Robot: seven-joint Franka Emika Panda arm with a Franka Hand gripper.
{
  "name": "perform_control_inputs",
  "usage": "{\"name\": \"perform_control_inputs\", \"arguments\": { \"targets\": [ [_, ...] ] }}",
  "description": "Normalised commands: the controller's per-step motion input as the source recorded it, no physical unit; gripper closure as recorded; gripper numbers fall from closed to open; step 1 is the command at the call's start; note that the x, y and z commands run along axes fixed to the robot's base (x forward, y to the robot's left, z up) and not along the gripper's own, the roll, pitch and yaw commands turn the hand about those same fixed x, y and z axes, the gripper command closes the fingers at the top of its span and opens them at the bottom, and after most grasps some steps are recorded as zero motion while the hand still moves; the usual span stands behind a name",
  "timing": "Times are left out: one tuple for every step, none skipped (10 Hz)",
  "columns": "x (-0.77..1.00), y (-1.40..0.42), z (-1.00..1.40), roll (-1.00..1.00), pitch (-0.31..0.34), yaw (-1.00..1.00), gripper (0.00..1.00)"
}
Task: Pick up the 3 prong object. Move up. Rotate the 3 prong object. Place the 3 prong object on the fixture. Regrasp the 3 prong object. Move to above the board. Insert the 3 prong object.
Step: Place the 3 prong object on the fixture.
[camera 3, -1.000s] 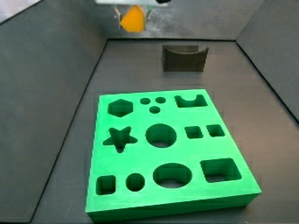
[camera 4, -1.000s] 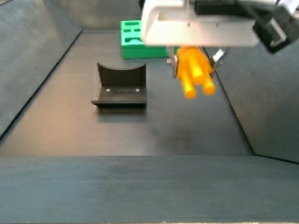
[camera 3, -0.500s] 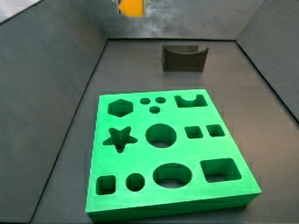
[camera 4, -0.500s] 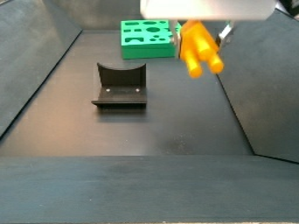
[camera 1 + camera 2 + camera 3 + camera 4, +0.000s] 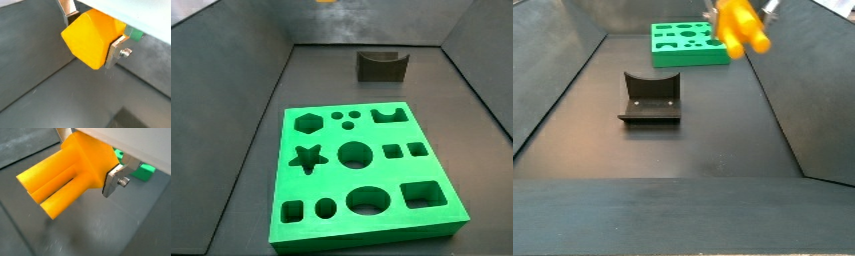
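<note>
The 3 prong object (image 5: 87, 42), an orange-yellow block, sits clamped between my gripper's (image 5: 92, 39) silver fingers (image 5: 118, 51). Its prongs (image 5: 50, 190) jut out sideways from the gripper (image 5: 88, 160) and show in a wrist view. High in a side view the piece (image 5: 740, 25) hangs tilted, with its prongs slanting down, in front of the board. In a side view only an orange sliver (image 5: 325, 2) shows at the upper edge. The green board (image 5: 365, 175) lies flat on the floor. The dark fixture (image 5: 651, 98) stands apart from it, with nothing in its notch.
Grey walls slope in around the dark floor (image 5: 687, 150). A corner of the board (image 5: 137, 170) shows behind the gripper in both wrist views. The fixture (image 5: 381, 65) stands beyond the board's far edge.
The gripper has risen with the 3 prong object. Its body has left the top of both side views, and the piece now hangs much higher over the floor.
</note>
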Motion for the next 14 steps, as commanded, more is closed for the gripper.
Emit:
{"name": "perform_control_inputs", "arguments": {
  "targets": [
    [1.0, -0.45, 0.03, 0.04, 0.019, 0.21, 1.0],
    [1.0, -0.36, 0.02, 0.04, 0.039, 0.14, 1.0],
    [1.0, -0.3, 0.01, 0.05, 0.062, 0.08, 1.0],
    [1.0, -0.26, 0.0, 0.06, 0.074, 0.06, 1.0],
    [1.0, -0.21, 0.0, 0.07, 0.089, 0.05, 1.0],
    [1.0, -0.16, -0.01, 0.08, 0.105, 0.04, 1.0],
    [1.0, -0.12, -0.01, 0.09, 0.117, 0.04, 1.0],
    [1.0, -0.1, -0.01, 0.1, 0.123, 0.04, 1.0],
    [0.93, -0.06, -0.01, 0.11, 0.141, 0.03, 1.0],
    [0.89, -0.04, -0.01, 0.11, 0.146, 0.03, 1.0],
    [0.8, -0.02, -0.01, 0.11, 0.157, 0.03, 1.0],
    [0.72, -0.02, 0.0, 0.12, 0.164, 0.04, 1.0],
    [0.66, -0.02, 0.0, 0.11, 0.169, 0.04, 1.0],
    [1.0, 0.03, -0.07, -1.0, 0.004, -0.06, 1.0]
  ]
}}
